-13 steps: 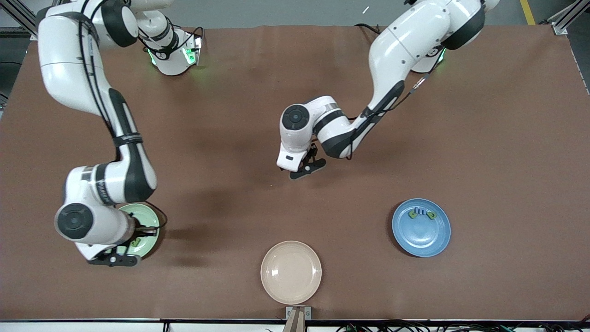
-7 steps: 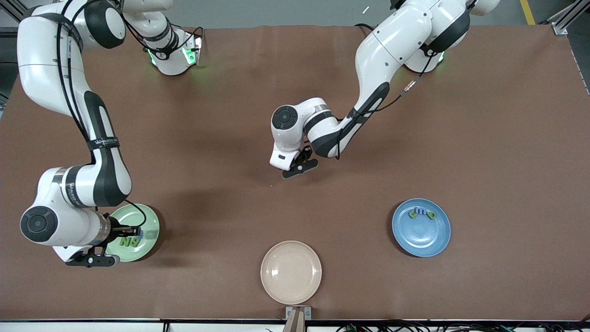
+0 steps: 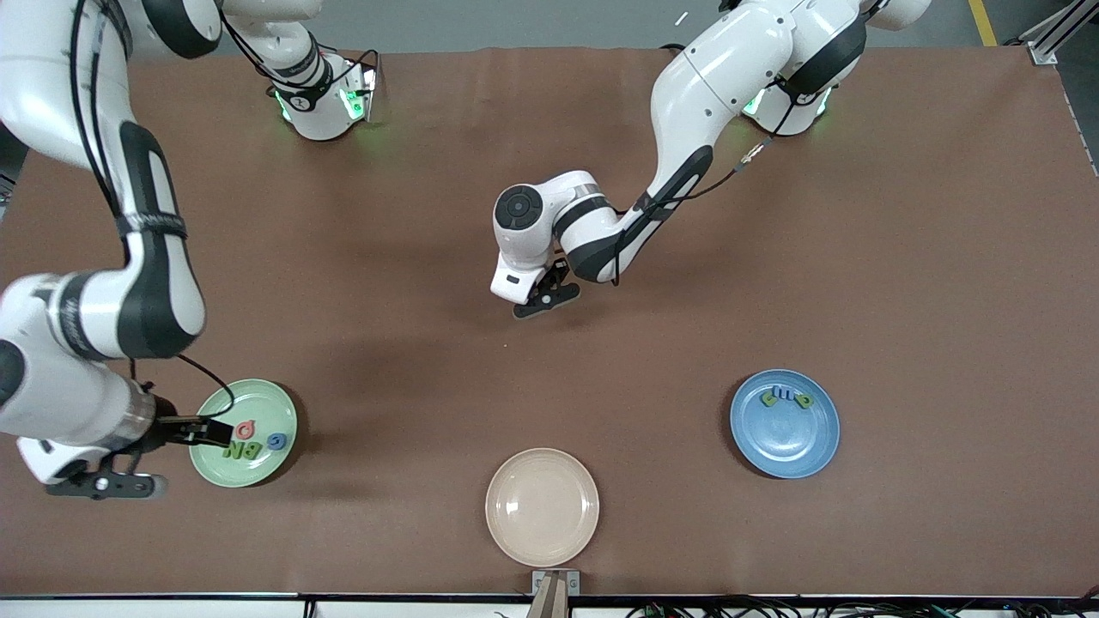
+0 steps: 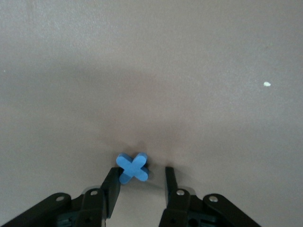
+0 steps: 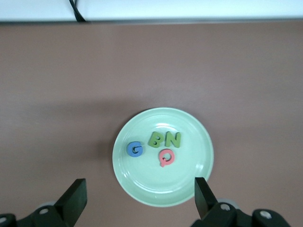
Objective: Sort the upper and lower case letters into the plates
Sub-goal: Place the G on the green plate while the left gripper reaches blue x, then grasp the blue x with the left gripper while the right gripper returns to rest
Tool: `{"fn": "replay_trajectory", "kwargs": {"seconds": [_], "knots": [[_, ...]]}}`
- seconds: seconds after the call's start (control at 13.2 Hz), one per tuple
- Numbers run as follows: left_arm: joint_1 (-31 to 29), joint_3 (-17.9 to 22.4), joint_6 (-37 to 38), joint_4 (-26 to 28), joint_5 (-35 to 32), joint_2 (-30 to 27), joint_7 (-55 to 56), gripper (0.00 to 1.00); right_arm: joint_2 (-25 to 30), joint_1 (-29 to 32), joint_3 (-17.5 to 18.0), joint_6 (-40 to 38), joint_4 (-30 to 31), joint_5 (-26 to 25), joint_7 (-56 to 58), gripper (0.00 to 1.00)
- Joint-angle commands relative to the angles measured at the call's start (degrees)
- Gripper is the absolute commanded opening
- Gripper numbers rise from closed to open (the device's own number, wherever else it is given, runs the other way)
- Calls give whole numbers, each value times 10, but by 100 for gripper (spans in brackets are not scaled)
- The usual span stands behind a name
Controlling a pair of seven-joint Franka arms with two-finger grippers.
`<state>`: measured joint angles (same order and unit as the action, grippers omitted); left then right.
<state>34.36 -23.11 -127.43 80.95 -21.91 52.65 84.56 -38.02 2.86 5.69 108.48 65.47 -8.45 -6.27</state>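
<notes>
Left gripper jaws closing around blue x, one finger touching; right gripper released above green plate.

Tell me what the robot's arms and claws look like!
Both arms are glossy white with rounded shells, and black bands and black round caps sit at their joints. Thin black cables run along the outside of them. Each base glows green. The left claw and the right claw are black, each with two flat fingers and small silver screws.
</notes>
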Motion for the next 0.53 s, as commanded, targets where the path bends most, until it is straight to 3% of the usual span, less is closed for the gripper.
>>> {"fn": "replay_trajectory", "kwargs": {"seconds": [0.0, 0.08, 0.45], "knots": [[0, 1, 30, -1, 11, -5, 0, 11, 73, 9, 8, -14, 34, 1, 5, 100], [-5, 1, 38, -2, 11, -9, -1, 4, 89, 7, 9, -33, 34, 4, 0, 100], [-62, 6, 47, -5, 7, -41, -1, 1, 166, 9, 9, -98, 34, 12, -7, 100]]}}
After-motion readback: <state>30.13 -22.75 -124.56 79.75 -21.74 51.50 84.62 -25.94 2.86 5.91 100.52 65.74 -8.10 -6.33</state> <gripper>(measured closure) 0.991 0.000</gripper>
